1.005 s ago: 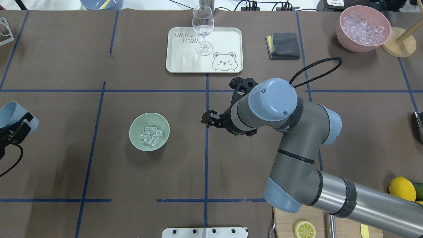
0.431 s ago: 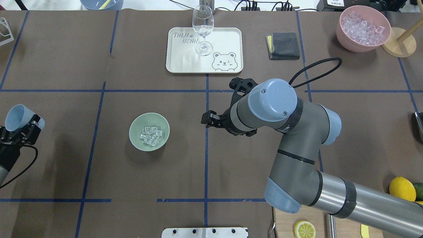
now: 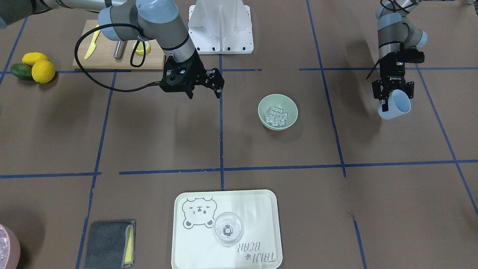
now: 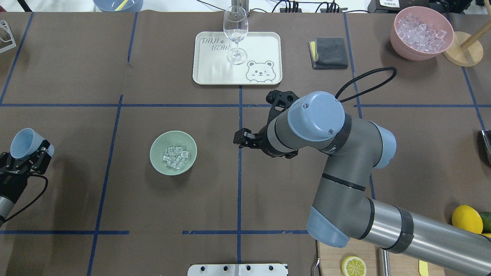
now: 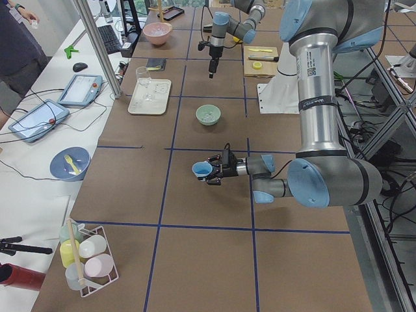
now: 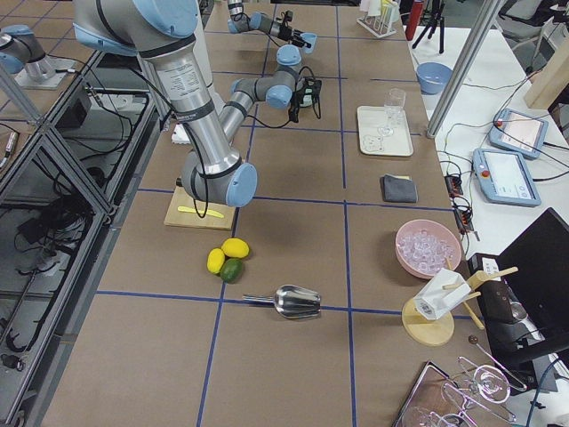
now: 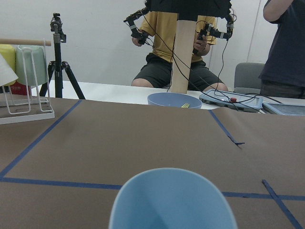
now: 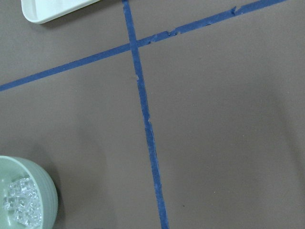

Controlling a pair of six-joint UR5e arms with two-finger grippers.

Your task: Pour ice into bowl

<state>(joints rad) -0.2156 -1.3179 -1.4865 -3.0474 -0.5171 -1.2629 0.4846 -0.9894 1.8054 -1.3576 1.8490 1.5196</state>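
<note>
**Looking basically done: ice is sitting in the bowl**

Going across the overhead view from the left. The left pincer (image 4: 28, 154) is out at the far left edge of the table (image 4: 115, 57), clamped on the light blue cup (image 4: 23, 141). The cup is roughly upright, its mouth pointing up. From the wrist camera its inside looks bare, no cubes that I can spot. It's well apart from the bowl.

Next comes the bowl (image 4: 154, 150), the sage-green one, upright on the table left of the centre tape line. The ice (image 4: 175, 157) is a little heap of clear cubes in the bottom of it. I can't see any strays on the paper around it.

Further right, the right pincer (image 3: 204, 93) hangs over the centre line beside the bowl, jaws spread wide with nothing in them. It isn't touching anything.

Way off in the far right corner is the pink tub (image 4: 399, 36) with its own clear lumps.

My read: the pour itself is finished. All that's left, if anything, is parking the empty cup somewhere.
</note>
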